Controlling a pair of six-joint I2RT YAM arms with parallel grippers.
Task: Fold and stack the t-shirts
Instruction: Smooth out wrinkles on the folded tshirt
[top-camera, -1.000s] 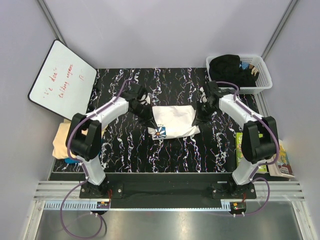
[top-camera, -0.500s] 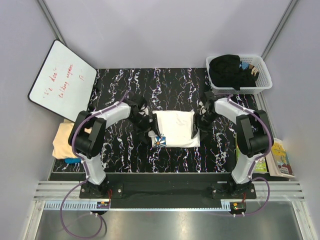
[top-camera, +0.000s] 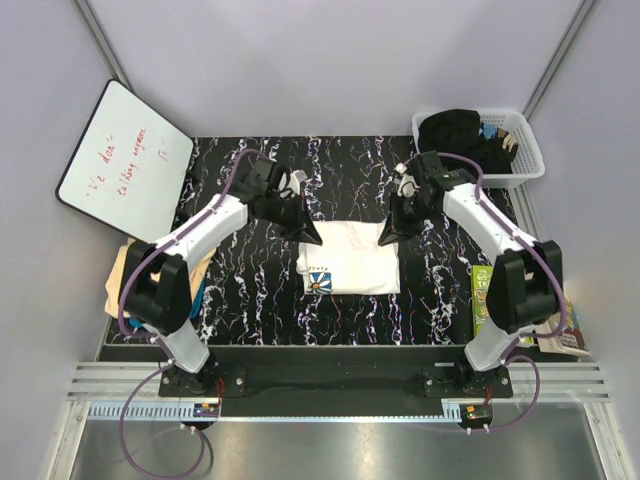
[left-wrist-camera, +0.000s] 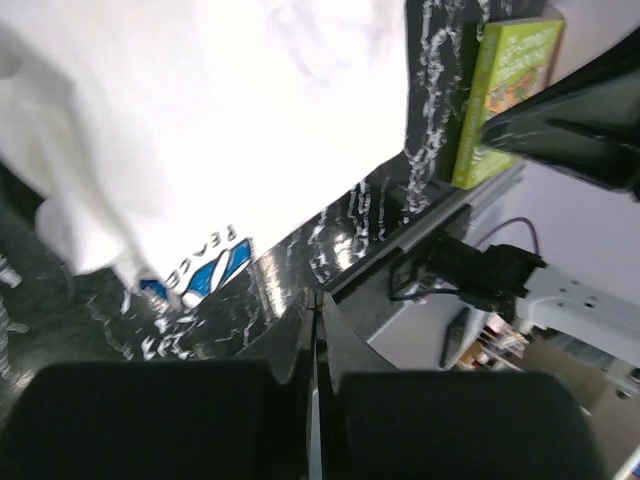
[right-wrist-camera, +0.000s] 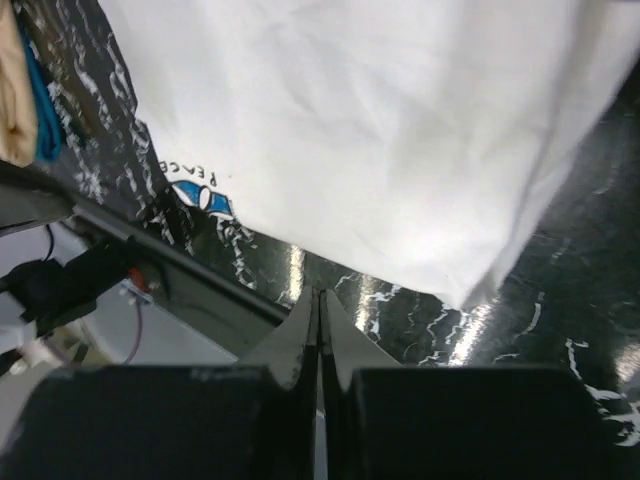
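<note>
While the white t-shirt (top-camera: 352, 262) lies folded at the middle of the table (top-camera: 250, 310), with the left gripper (top-camera: 312, 238) by its 11 o'clock corner and the right gripper (top-camera: 386, 238) by 1 o'clock, both pressed together and empty, the next fold probably wants both corners pinched evenly.

We see pale grey walls (top-camera: 330, 60) all round. A black, white-veined table (top-camera: 340, 170) fills the middle. At 10 o'clock a whiteboard (top-camera: 125, 155) with red writing leans tilted; at 2 o'clock sits a white basket (top-camera: 533, 142); at 4 o'clock a green book (top-camera: 483, 296); at 6 o'clock a metal rail (top-camera: 330, 380).
</note>
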